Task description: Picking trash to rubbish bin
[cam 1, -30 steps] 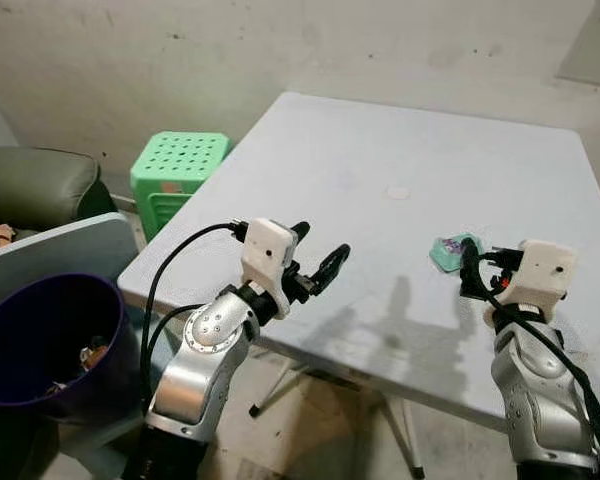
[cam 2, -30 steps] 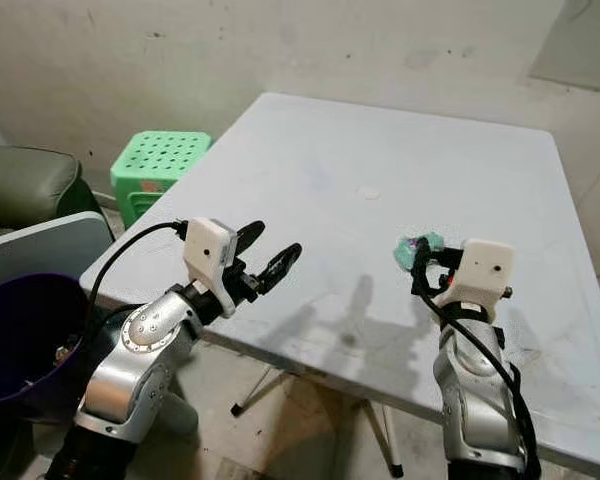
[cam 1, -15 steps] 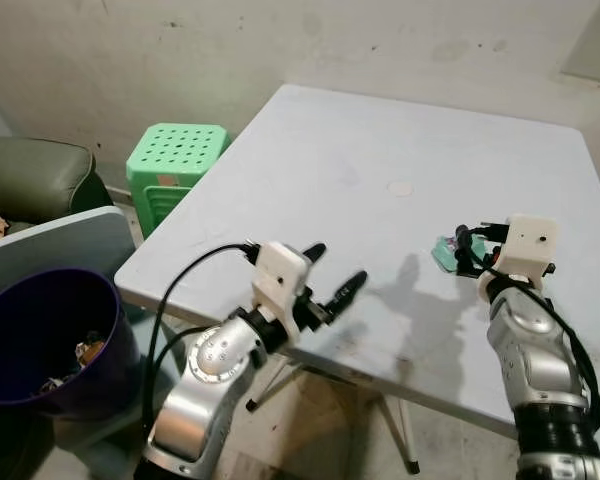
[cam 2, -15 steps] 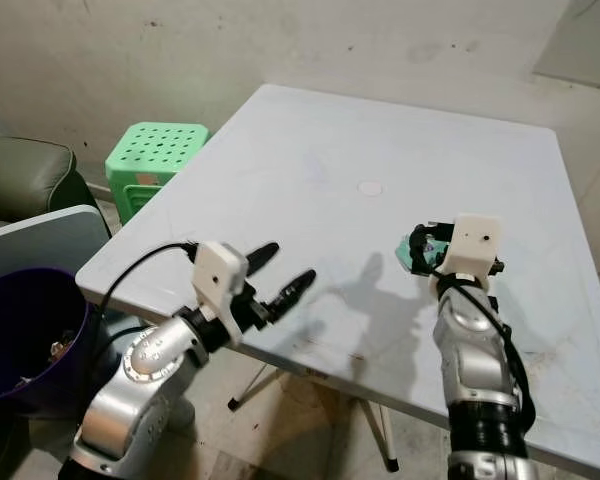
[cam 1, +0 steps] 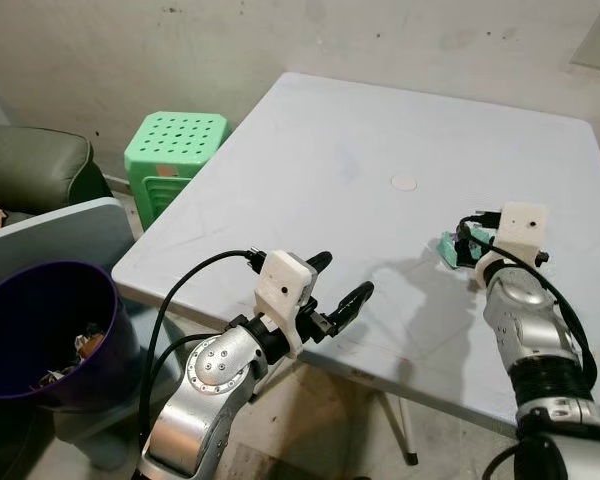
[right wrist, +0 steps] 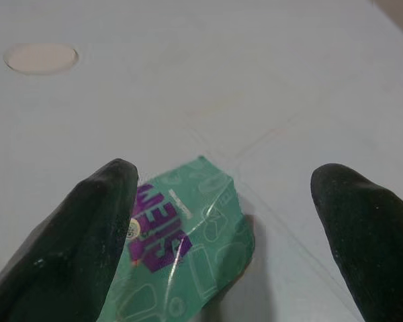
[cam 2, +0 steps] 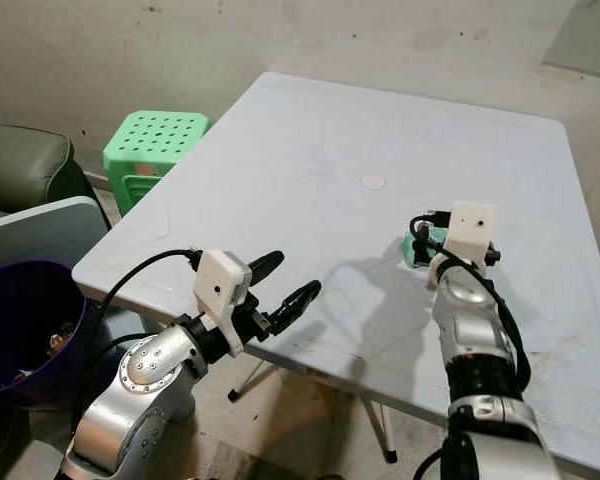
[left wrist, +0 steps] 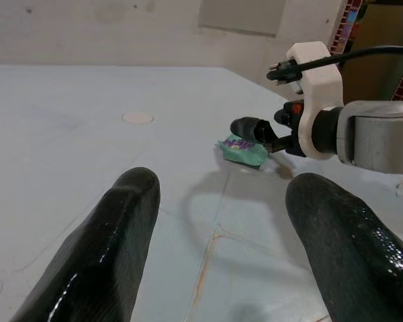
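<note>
Green wrapper flat on table | long axis toward right jaws (spread)

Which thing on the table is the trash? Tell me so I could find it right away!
Look at the big pale table. Near its right side, the right gripper reaches with open fingers around a small crinkly packet. That wrapper is the trash: it is green with purple letters, unlike the flat round pale spot farther back.

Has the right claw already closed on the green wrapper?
No: in the right wrist view the right claw stands wide open, its fingers either side of the green wrapper lying on the table.
</note>
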`<state>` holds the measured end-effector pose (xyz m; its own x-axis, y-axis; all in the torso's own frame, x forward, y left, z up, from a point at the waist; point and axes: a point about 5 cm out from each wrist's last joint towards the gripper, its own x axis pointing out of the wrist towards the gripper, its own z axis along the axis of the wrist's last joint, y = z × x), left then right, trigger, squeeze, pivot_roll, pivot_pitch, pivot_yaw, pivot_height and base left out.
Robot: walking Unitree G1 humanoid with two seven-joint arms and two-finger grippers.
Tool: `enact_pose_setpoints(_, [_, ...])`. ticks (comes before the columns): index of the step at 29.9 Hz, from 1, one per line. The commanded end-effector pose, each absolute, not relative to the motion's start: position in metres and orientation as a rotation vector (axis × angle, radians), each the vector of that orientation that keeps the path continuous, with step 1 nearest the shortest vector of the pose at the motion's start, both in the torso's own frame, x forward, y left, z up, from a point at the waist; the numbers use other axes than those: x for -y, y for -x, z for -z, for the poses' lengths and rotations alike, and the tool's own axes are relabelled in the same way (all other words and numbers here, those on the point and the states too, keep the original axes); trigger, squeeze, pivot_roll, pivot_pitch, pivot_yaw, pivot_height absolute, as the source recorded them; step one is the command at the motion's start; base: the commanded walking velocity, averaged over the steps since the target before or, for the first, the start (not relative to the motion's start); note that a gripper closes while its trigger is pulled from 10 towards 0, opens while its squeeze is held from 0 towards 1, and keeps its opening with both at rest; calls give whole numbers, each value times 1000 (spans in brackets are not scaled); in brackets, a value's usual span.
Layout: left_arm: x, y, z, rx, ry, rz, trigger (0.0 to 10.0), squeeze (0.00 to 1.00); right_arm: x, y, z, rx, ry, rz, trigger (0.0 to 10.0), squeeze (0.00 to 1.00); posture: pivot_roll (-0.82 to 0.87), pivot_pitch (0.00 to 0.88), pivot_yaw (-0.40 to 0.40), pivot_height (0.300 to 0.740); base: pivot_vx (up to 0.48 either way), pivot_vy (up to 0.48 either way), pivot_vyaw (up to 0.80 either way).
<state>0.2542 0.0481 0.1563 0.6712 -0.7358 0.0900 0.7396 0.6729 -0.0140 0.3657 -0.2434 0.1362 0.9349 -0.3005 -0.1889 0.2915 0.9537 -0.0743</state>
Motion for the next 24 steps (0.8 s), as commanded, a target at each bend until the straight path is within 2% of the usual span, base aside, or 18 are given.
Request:
enact_pose_setpoints(1, [-48, -252, -158, 79, 39, 835, 10000, 0, 246, -366, -133, -231, 10, 311, 10000, 0, -29, 182, -25, 740, 0, 0, 0])
enact_pose_setpoints(4, [-49, -252, -158, 76, 41, 827, 10000, 0, 245, -369, -131, -260, -83, 288, 10000, 0, -27, 181, -28, 740, 0, 0, 0])
enact_pose_setpoints(15, [-50, -255, -159, 83, 40, 812, 10000, 0, 246, -369, -124, -290, -106, 280, 10000, 0, -29, 172, -34, 740, 0, 0, 0])
enact_pose_setpoints(16, [-50, -255, -159, 84, 40, 810, 10000, 0, 246, -369, -123, -297, -113, 280, 549, 0, -30, 171, -34, 740, 0, 0, 0])
enact_pose_setpoints(17, [-50, -257, -160, 86, 38, 808, 10000, 0, 246, -368, -122, -308, -107, 289, 0, 0, -34, 171, -34, 740, 0, 0, 0])
enact_pose_setpoints(24, [-50, -260, -161, 98, 38, 798, 10000, 0, 251, -366, -122, -305, -111, 305, 0, 0, -40, 167, -35, 740, 0, 0, 0])
